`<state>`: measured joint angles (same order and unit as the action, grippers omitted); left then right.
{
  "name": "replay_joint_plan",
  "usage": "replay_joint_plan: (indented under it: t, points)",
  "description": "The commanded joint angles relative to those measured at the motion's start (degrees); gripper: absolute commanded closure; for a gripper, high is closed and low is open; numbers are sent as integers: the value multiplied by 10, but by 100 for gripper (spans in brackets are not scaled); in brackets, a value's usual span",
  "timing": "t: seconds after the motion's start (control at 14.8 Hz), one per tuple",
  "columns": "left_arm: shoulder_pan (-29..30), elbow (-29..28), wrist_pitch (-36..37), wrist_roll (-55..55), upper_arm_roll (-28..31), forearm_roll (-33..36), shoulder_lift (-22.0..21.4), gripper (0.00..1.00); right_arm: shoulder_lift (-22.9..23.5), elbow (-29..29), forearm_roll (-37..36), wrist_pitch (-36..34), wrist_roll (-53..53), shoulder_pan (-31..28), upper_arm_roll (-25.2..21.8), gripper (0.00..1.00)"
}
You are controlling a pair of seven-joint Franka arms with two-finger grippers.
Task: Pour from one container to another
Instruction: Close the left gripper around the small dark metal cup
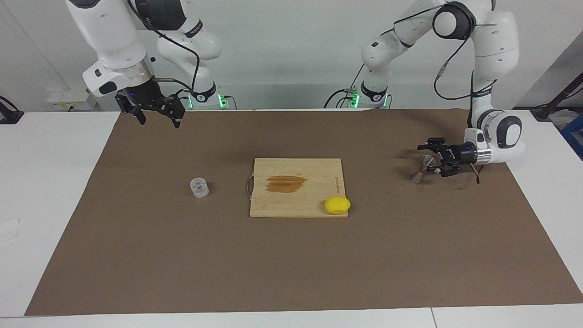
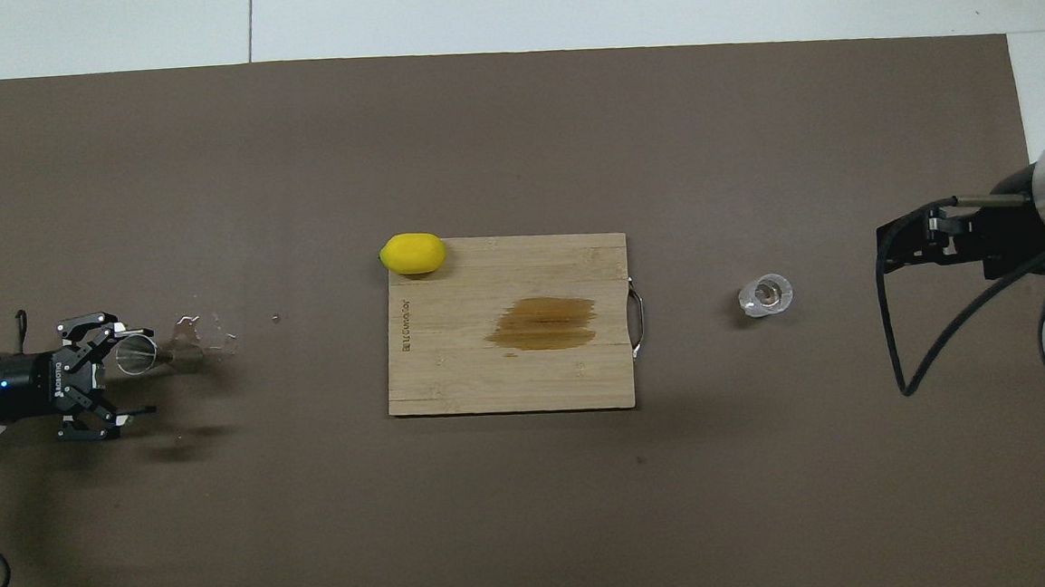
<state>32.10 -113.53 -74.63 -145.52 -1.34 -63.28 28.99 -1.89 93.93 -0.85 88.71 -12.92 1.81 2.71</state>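
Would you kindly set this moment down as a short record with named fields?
Left pincer: open, low over the mat at the left arm's end, beside the jigger
Jigger: upright on the mat, not gripped
Spill: small wet patches on the mat by the jigger
Glass tumbler: upright on the mat, toward the right arm's end
Right pincer: open, raised, waiting
Cutting board: mid-table, brown stain
Lemon: on the board's corner

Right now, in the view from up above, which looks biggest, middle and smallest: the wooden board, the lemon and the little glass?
Largest to smallest, as they look in the overhead view:
1. The wooden board, much the biggest.
2. The lemon.
3. The little glass, a bit smaller than the lemon.
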Motion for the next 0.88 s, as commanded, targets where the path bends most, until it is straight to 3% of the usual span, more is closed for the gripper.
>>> replay_joint_plan:
  t: [0.0,0.54,0.81]
  points:
    - [2,-11,-10,-13,-2,-31,-7,0,2,-8,-1,-7,18,-8,4,0]
    - [7,-4,-34,-13,0,-47,-5,0,2,-8,-1,-7,18,-8,4,0]
    - [7,-3,-33,-11,1,-47,-5,10,3,-8,-1,-7,18,-8,4,0]
